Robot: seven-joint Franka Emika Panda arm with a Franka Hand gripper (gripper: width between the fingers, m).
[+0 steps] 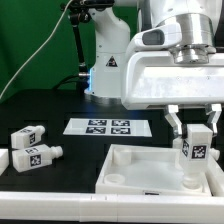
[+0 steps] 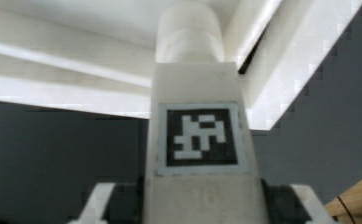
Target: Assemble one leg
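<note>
My gripper (image 1: 194,130) is shut on a leg (image 1: 194,156), a white blocky peg with a black-and-white tag. It holds the leg upright over the right corner of the large white tabletop (image 1: 140,160), its lower end at or in a corner hole; I cannot tell which. In the wrist view the leg (image 2: 203,120) fills the middle, with its narrower stub end pointing away and the fingers (image 2: 110,205) pressed on both sides. Two more legs (image 1: 27,135) (image 1: 35,156) lie on the black table at the exterior view's left.
The marker board (image 1: 111,127) lies flat behind the tabletop. The robot's base (image 1: 105,70) stands at the back. A white strip (image 1: 60,195) runs along the table's front edge. A green wall is behind.
</note>
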